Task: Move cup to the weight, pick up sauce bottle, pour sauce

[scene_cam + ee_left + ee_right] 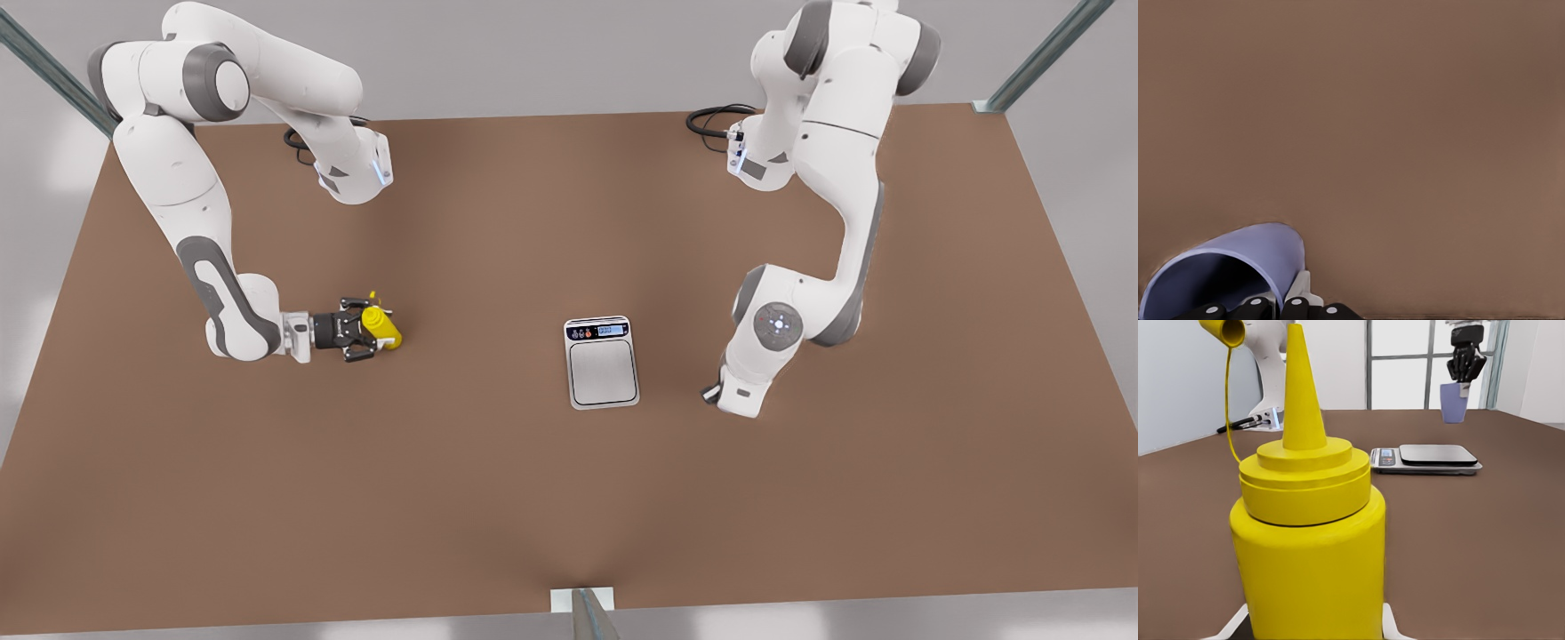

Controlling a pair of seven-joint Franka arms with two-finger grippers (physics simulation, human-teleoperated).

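The right tool (372, 332) stands low over the brown bench (498, 498), its fingers set around the yellow sauce bottle (380, 327), which stands upright at the front view's left. The left tool (1465, 372) holds the lavender cup (1453, 402) lifted above the bench, near the weight (602, 362) but apart from it.

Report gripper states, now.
Left gripper: shut on the cup, held aloft.
Right gripper: at the sauce bottle; open or shut cannot be told.
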